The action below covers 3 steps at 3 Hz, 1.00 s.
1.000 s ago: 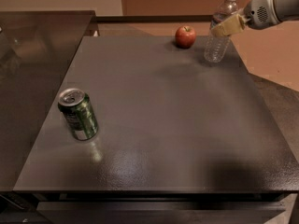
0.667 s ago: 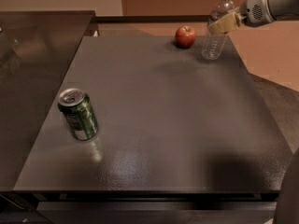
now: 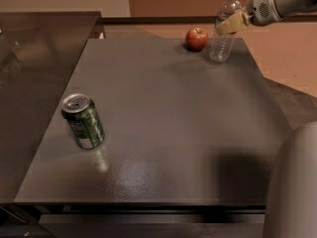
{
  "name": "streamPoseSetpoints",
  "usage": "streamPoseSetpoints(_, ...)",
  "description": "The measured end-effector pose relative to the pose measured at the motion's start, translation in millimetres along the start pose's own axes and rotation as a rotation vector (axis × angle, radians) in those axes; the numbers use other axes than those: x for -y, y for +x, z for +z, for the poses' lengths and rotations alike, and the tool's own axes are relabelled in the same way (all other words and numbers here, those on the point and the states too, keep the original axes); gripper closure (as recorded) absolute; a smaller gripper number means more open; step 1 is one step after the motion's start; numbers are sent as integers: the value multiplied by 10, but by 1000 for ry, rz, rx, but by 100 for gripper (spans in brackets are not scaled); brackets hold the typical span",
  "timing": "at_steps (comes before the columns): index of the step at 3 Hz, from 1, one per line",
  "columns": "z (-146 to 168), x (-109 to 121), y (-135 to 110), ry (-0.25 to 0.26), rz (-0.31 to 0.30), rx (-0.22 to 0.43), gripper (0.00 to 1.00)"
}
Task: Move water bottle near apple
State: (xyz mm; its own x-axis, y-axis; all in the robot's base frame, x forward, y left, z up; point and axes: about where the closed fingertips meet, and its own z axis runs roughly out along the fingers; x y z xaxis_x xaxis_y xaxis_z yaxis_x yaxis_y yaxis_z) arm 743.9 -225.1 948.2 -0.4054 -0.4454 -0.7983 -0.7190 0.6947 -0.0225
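Far across table (image 3: 163,133), gripper (image 3: 231,24) grasps water bottle (image 3: 221,49) beside apple (image 3: 196,38); print on green can (image 3: 83,121) illegible.

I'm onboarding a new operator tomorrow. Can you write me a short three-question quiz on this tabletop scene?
1. True or false: the can lies on its side.
2. The gripper is: A) at the bottle's middle, B) over the can, C) nowhere near any item.
3. Which item stands closest to the bottle?

Key: 1 false, it stands upright. 2 A. 3 the apple, just beside it at the far edge of the table.
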Motion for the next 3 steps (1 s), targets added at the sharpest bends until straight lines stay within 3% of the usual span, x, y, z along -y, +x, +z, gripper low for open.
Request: streamPoseSetpoints(3,228,84,39,-20,5,-39,13)
